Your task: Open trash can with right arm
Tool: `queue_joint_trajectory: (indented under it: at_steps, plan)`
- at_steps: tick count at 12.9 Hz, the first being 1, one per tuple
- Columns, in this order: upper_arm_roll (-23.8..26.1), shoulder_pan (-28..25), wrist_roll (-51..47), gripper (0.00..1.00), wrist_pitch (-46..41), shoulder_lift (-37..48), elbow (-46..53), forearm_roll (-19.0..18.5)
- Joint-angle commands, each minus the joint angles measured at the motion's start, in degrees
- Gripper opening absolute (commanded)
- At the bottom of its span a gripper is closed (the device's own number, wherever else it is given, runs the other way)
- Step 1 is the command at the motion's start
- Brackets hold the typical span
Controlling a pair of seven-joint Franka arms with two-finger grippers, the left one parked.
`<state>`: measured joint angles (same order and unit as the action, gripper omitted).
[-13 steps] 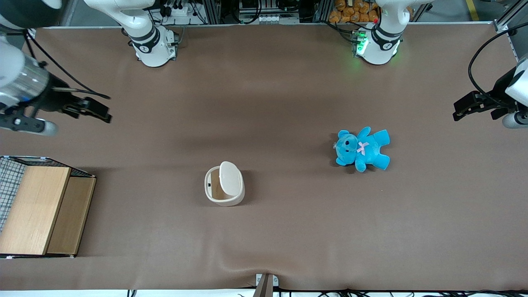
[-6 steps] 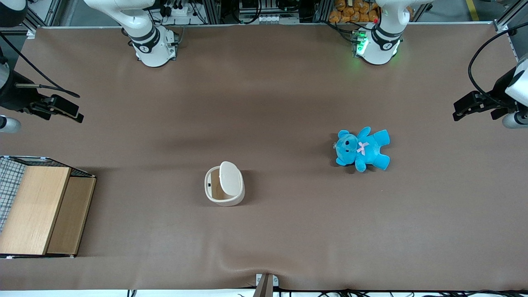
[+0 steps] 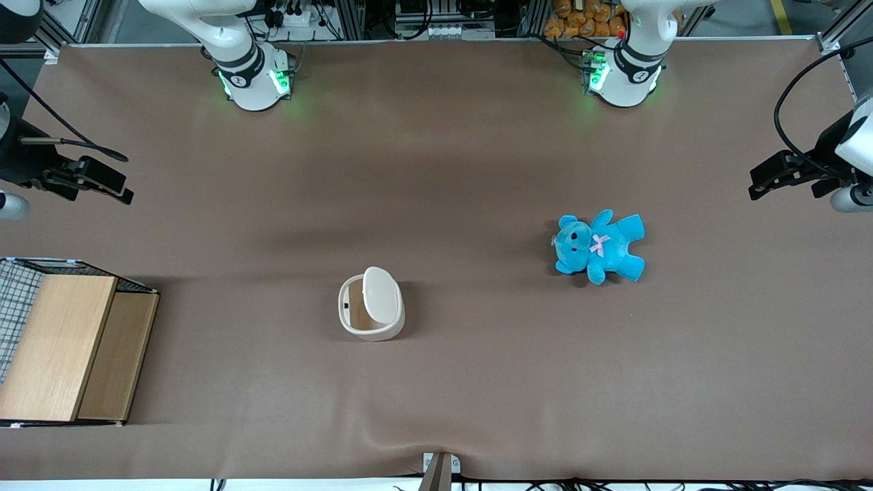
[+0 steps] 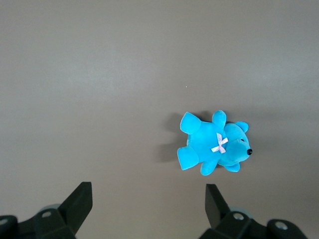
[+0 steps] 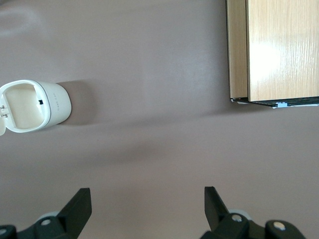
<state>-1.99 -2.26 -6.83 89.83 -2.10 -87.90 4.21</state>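
Observation:
The trash can (image 3: 370, 305) is a small cream-white bin standing on the brown table. Its flat lid (image 3: 380, 294) is tipped up and the tan inside shows. It also shows in the right wrist view (image 5: 33, 106) with its mouth open. My right gripper (image 3: 106, 184) hangs above the table at the working arm's end, well away from the trash can and farther from the front camera than it. Its fingers (image 5: 79, 205) are spread wide and hold nothing.
A wooden box with wire mesh (image 3: 65, 344) stands at the working arm's end, near the table's front edge, and shows in the right wrist view (image 5: 279, 50). A blue teddy (image 3: 599, 246) lies toward the parked arm's end.
My right gripper has drawn back toward the working arm's end of the table, away from the trash can, then almost stopped. The arm's base lights have turned green. The trash can has not moved.

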Motion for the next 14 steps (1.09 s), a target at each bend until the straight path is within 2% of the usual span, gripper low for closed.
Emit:
queue_joint_trajectory:
  at_steps: [1, 14]
  plan:
    - [0.3, 0.4, 0.9, 1.0, -0.4, -0.8, 1.6, -1.7]
    - [0.3, 1.0, 0.9, 1.0, -0.4, -0.8, 1.6, -2.0]
